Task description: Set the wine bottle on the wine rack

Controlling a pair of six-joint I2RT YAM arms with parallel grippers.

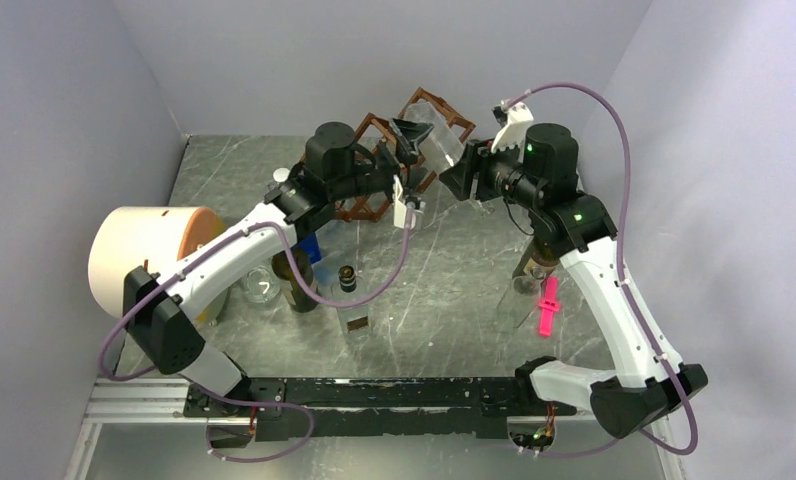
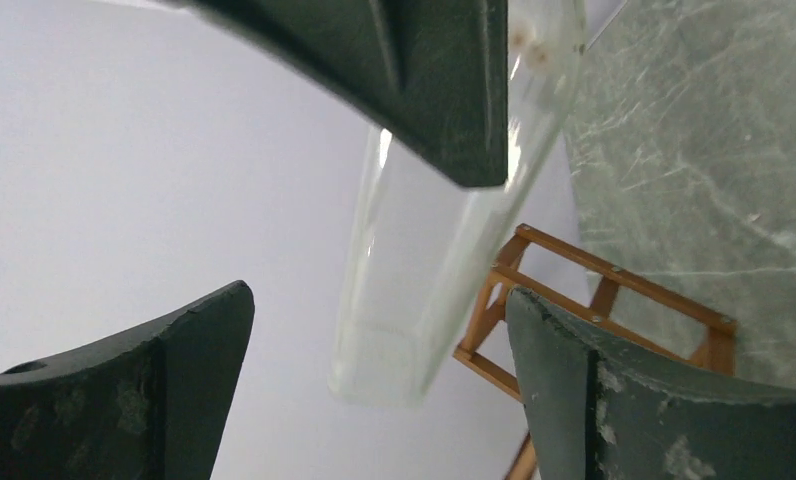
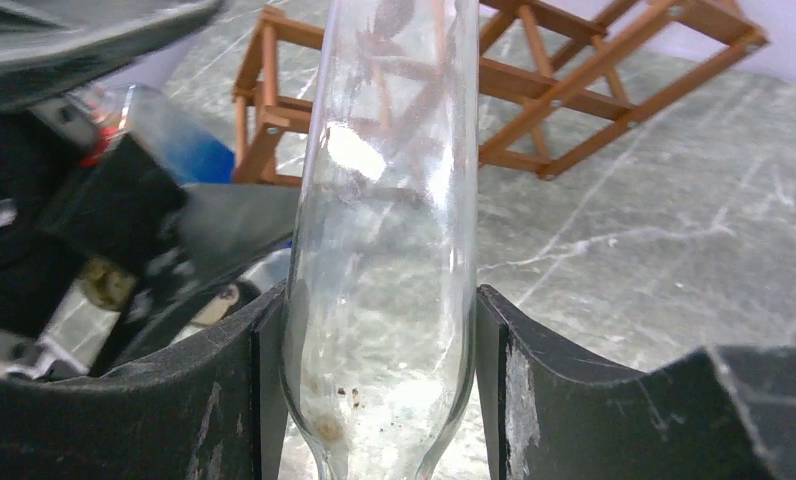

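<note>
Table [image 1: 454, 270]: grey-green stone-look surface, white veining, fine scratches; spans enclosure from wall to wall. Back wall [image 1: 374, 50], left wall [image 1: 54, 120], right wall [image 1: 734, 150]: plain, matte, pale lilac-grey; meet surface at far, left and right edges. Aluminium rail [image 1: 124, 400]: slotted profile, runs along near edge. Light: even, diffuse; shadows soft, faint sheen on surface.

We have our left arm [image 1: 244, 240] and right arm [image 1: 604, 280] both reaching forward, wrists turned in towards each other. Our left hand [image 2: 379, 300] gapes wide, and our right hand [image 3: 379, 300] is pinching the wine bottle [image 3: 384, 200] from both sides.
</note>
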